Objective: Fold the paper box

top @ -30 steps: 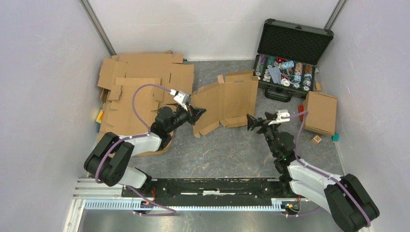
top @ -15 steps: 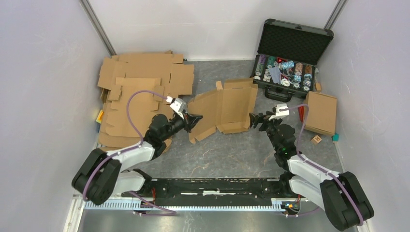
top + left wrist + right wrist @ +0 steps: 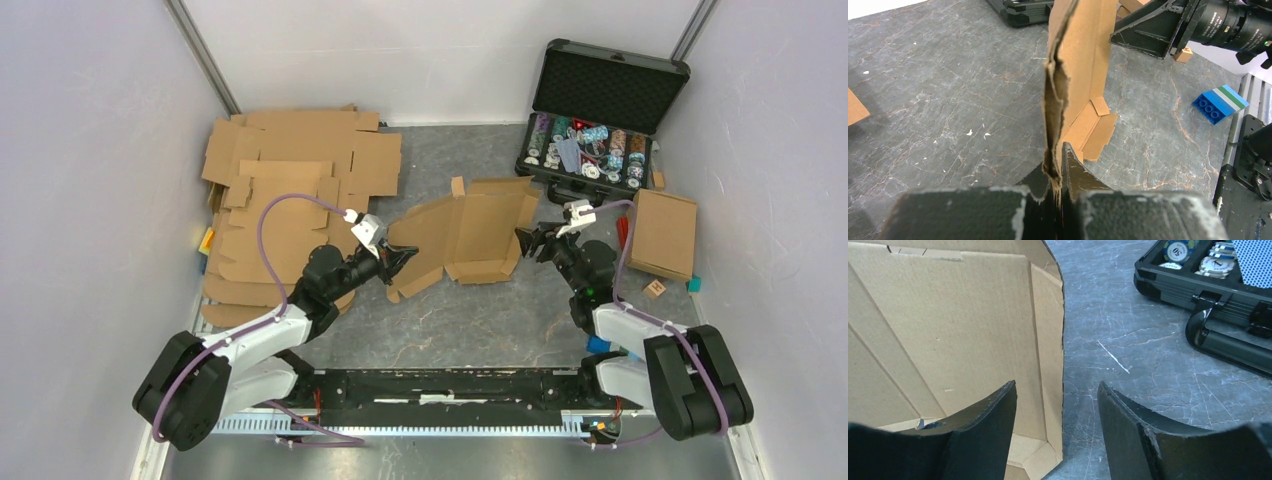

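At centre, left gripper (image 3: 403,254) pinches paper box (image 3: 470,232) (right gripper (image 3: 523,240) parted).

Left wrist view: paper box (image 3: 1075,60) top cropped at 12 o'clock; pinched corner buried inside left gripper (image 3: 1057,167). Right wrist view: box runs off 9 and 12 o'clock edges; poker case (image 3: 1198,290) cropped at 2 o'clock; right gripper (image 3: 1057,387) contact with box edge unclear. Top view: yellow-and-blue item (image 3: 207,241) at 9 o'clock mostly under flat cardboard stack (image 3: 290,170), unidentifiable. Blue brick (image 3: 598,345) at 4 o'clock half behind right arm (image 3: 612,322). Chips (image 3: 590,140): markings too small.
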You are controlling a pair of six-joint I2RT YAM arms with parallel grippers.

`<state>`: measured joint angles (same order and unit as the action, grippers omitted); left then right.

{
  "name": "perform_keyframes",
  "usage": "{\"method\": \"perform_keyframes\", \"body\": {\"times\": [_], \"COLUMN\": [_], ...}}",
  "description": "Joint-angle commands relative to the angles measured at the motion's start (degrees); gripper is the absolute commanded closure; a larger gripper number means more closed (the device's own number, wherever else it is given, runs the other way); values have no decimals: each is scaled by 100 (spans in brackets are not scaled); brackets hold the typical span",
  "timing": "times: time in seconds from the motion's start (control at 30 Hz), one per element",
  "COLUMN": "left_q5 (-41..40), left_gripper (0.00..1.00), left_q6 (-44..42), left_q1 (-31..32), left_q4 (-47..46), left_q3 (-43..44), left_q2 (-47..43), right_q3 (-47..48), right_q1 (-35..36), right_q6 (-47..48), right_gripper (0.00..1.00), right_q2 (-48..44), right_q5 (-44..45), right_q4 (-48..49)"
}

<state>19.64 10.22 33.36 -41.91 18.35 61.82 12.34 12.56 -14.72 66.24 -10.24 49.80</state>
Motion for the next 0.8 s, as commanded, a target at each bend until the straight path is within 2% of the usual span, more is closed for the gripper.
{"method": "perform_keyframes", "body": {"times": [0.0, 0.1, 0.27, 0.37, 0.47, 0.5, 0.67, 0.77], "left_q5": [42, 32, 42, 6, -97, -117, -299, -661], "left_gripper": [98, 98, 98, 98, 98, 98, 98, 98], "left_q6": [-284, -284, -257, -257, -257, -249, -193, 50], "left_q1": [21, 21, 18, 21, 32, 30, 69, 85], "left_q4": [-119, -134, -206, -315, -416, -447, -589, -909], "left_q3": [-15, -29, -24, -58, -86, -88, -94, -225], "left_q2": [-71, -74, -10, 18, 55, 73, 263, 414], "right_q3": [180, 254, 235, 155, 126, 114, 3, -67], "right_q1": [-137, -177, -182, -171, -160, -149, 61, 713], "right_q6": [-24, -74, -205, -289, -330, -349, -329, -147], "right_gripper": [35, 34, 49, 64, 91, 97, 100, 100], "right_q2": [183, 408, 651, 649, 632, 628, 334, -99], "right_q5": [-437, -729, -1089, -1119, -1104, -1121, -797, 111], "right_q4": [440, 522, 746, 841, 842, 856, 727, 139]}}
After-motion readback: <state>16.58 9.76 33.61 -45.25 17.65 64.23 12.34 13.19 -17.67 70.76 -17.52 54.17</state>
